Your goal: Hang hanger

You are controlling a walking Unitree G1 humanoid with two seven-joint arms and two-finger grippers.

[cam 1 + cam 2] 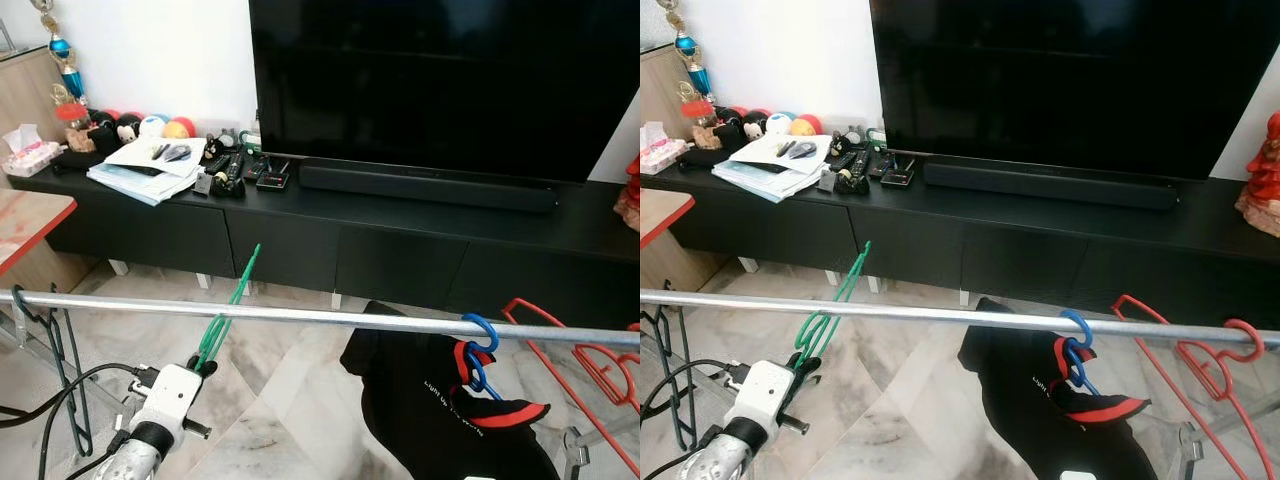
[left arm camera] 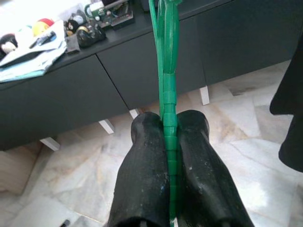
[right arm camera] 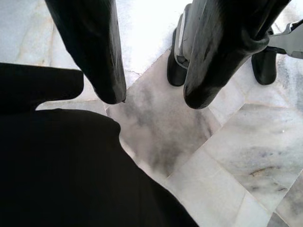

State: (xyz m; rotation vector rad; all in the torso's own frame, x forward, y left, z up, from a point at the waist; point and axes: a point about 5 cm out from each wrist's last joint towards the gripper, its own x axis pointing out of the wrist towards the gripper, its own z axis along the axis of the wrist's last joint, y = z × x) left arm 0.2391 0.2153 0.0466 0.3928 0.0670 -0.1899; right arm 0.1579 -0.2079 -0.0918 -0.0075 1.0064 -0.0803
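television (image 1: 440,80) above black cabinet (image 1: 400,250)

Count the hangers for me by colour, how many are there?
Green hanger, pinched in the left gripper, its hook by the rail: 1
Blue hanger, on the rail with a black shirt: 1
Red hanger, on the rail: 1
Dark hanger, on the rail at the far left: 1
Total: 4

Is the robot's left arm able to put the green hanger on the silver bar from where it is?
Probably yes. The left pincer is shut on the green hanger, whose hook is right at the silver bar. That stretch of bar looks bare; the blue hanger with the black shirt hangs farther right.
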